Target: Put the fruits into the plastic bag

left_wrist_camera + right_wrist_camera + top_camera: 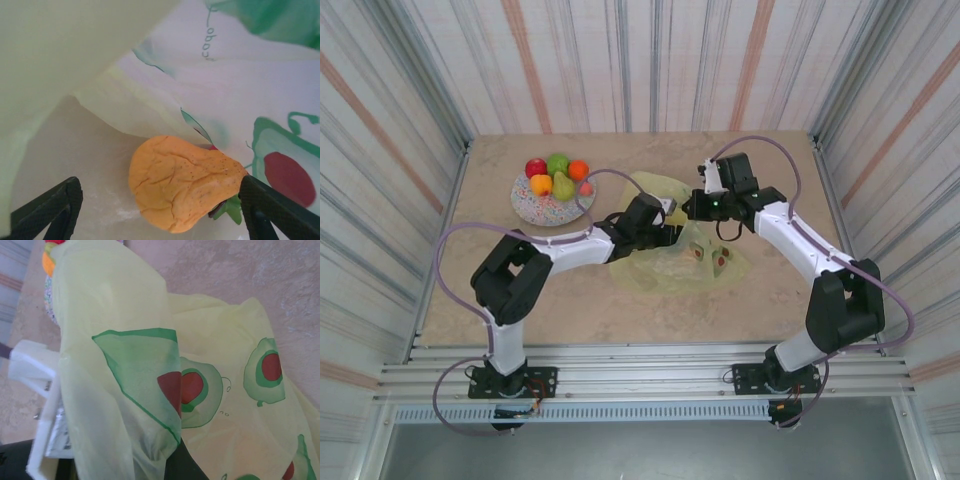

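A beige stone-patterned counter [520, 290] is seen from above, walled in by striped panels. Near its middle a plastic bag [705, 268] is spread out, yellow, translucent and printed with halved green avocados.

At the far left of the counter, well apart from the bag, a round speckled plate [523, 205] is set. Six fruits are piled on it, touching one another: a red one [535, 167], a green one [558, 163], an orange one [578, 170], a yellow-orange one [541, 184], a pear-shaped yellow-green one [563, 187] and a small pink one [586, 188] at the plate's right rim.

The left end effector [672, 236] is pushed into the bag's mouth from the left side. In the left wrist view its dark fingers [55, 207] are spread wide, and nothing is gripped.

The right end effector [692, 207] is placed at the bag's far edge. Its jaws are closed on the film, a fold of which is held lifted and draped close before the right wrist camera.

Inside the bag one wrinkled orange fruit [182, 187] is lying on the bottom film, between the spread left fingers. Its narrow end, where a green leaf is attached, is just beside the right-hand finger; contact cannot be told.
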Controlling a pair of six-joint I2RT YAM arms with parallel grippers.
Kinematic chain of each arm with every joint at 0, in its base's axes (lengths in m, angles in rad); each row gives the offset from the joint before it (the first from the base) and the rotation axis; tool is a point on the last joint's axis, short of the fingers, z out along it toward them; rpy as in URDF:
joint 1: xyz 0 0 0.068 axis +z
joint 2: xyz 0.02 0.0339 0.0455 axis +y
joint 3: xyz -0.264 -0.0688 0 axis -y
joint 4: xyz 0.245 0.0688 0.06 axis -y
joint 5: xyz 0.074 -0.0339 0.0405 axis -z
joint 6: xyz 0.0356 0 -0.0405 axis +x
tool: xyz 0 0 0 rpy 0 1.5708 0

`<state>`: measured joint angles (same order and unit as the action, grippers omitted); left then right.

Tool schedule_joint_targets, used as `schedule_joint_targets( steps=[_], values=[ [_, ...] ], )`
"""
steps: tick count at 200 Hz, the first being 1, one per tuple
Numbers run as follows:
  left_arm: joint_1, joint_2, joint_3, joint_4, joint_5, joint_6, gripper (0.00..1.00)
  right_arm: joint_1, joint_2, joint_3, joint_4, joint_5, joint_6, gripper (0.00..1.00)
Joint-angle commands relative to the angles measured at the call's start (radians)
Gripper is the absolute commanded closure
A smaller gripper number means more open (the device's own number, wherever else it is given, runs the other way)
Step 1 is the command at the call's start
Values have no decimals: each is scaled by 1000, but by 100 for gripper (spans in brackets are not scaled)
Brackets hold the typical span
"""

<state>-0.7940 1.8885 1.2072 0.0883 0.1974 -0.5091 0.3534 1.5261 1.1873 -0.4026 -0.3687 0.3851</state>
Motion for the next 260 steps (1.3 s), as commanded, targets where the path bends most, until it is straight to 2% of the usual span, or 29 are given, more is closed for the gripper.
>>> schedule_joint_targets(
  steps=[1,48,91,138,157,179,208,260],
  values=[
    [3,-71,-35,24,-9,21,12,-18,14,9,-11,-23,4,100],
    [62,-257,-135,-14,91,41,12,-48,-5,8,-47,-2,-43,100],
    [125,-449,-179,-126,162,115,12,-53,-5,-5,-68,34,-83,100],
    [292,-621,-222,-179,217,106,10,-53,-8,-20,-57,47,-88,100],
    [373,-657,-208,-238,140,94,9,-53,-3,-23,-49,46,-89,100],
    [491,-636,-148,-376,-13,54,8,-54,6,-22,-43,45,-90,100],
    [622,-539,-95,-401,-38,54,9,-54,18,-13,-42,42,-97,100],
    [738,-256,65,-439,-128,92,12,-51,42,6,-33,27,-95,100]
  ],
)
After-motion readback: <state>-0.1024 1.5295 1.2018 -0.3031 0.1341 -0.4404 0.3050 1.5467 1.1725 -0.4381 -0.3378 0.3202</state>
